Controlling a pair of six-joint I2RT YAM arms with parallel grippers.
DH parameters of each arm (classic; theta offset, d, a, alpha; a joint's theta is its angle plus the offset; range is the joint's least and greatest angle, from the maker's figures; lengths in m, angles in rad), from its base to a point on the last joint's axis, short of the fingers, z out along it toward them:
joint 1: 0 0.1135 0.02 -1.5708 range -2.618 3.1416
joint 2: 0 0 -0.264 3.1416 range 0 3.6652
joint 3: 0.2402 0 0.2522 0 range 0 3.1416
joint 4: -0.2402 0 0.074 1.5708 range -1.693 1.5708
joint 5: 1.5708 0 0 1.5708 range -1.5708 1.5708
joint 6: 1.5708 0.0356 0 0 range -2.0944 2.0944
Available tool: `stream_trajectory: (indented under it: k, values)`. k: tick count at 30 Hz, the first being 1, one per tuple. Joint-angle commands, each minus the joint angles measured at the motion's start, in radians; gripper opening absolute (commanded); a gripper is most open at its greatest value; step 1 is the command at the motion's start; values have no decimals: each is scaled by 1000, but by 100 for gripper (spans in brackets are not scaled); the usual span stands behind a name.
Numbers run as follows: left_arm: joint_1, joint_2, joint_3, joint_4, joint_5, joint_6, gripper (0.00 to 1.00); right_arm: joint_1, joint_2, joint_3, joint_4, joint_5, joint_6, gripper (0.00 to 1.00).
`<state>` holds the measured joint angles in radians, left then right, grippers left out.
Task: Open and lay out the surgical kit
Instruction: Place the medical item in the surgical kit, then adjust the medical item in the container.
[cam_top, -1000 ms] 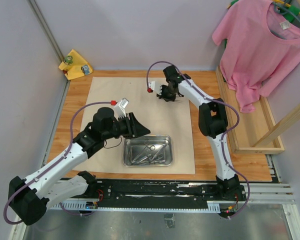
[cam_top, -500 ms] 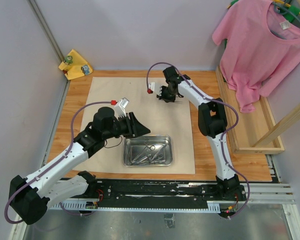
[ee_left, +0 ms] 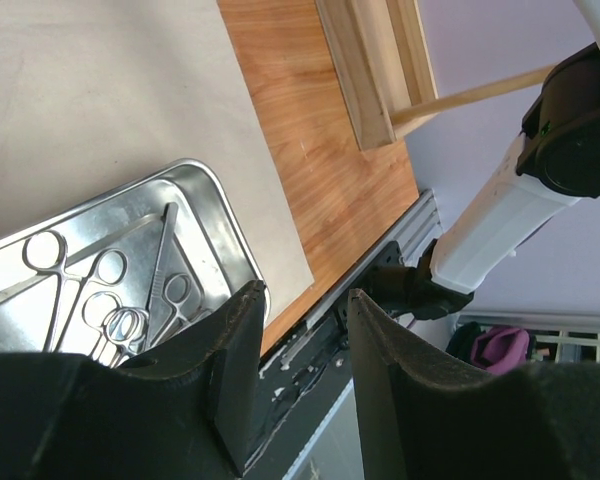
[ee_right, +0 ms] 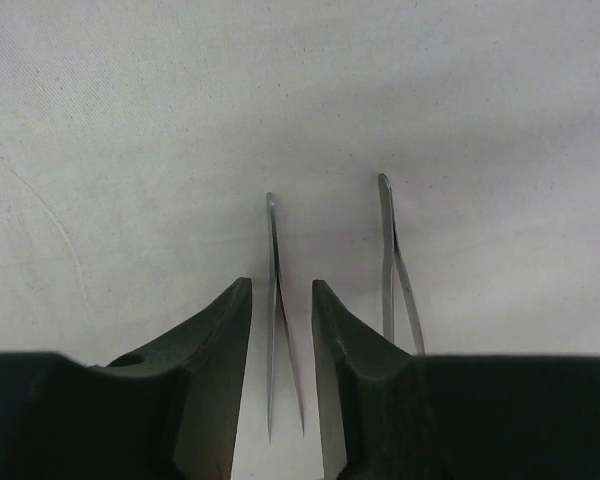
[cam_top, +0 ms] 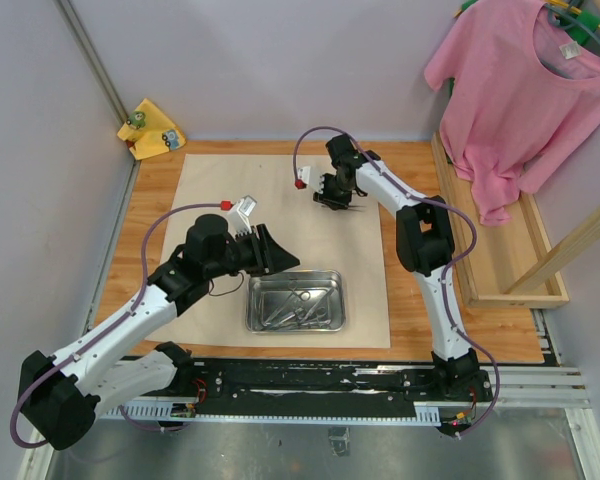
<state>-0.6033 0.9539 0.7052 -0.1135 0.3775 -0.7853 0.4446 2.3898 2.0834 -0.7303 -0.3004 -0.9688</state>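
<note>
The beige cloth wrap [cam_top: 280, 200] lies spread flat on the table. Near its front edge stands the steel tray [cam_top: 342, 300], with ring-handled forceps [ee_left: 80, 270] lying in it. My right gripper [cam_top: 338, 203] is low over the far part of the cloth. Its jaws stand a little open on either side of slim tweezers [ee_right: 273, 230] that lie on the cloth, with a gap on both sides. A second pair of tweezers [ee_right: 392, 270] lies just to the right. My left gripper [cam_top: 280, 262] hovers open over the tray's left end, empty.
A pink T-shirt [cam_top: 520, 90] hangs over a wooden rack [cam_top: 500, 250] at the right. A small yellow cloth [cam_top: 152, 128] sits in the far left corner. The black rail [cam_top: 310, 380] runs along the table's near edge.
My right gripper's jaws have parted and let go of the tweezers, which now lie on the cloth. The left arm has not moved.
</note>
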Motion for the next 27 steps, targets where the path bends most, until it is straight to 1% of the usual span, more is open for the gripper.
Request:
stream_trajectory:
  k: [1,2,6,7,10,11,12,14,15,16,18,19,21,22,27]
  values:
    - [11,-6,-14,29,11,17,43,1,-30,-13,-2,-46,8,40]
    - [11,-5,-15,29,9,19,43,3,-46,-16,5,-68,9,46]
    - [14,4,-9,30,7,25,44,17,-134,-61,87,-142,46,58]
    - [15,6,-7,29,6,28,44,21,-164,-78,117,-161,61,60]
    - [16,9,-1,16,-1,38,46,25,-276,-151,245,-204,136,70]
    - [15,9,3,7,-11,46,47,28,-322,-194,297,-197,169,72]
    - [16,8,7,-11,-22,54,50,30,-365,-227,345,-178,236,75]
    - [16,9,13,-50,-50,78,54,33,-467,-288,434,-106,368,86]
    - [16,18,16,-79,-62,93,56,32,-510,-310,448,-70,436,91]
    - [16,27,21,-97,-71,109,57,32,-551,-326,435,-46,487,99]
    - [14,59,37,-165,-99,141,57,32,-619,-341,380,72,649,98]
    - [10,83,41,-200,-120,154,57,28,-645,-333,321,130,741,98]
    - [-17,113,48,-238,-158,170,58,17,-700,-337,198,118,863,98]
    - [-59,133,66,-268,-202,175,59,16,-735,-369,168,84,901,98]
    - [-207,252,141,-407,-415,189,58,16,-958,-685,238,82,1079,98]
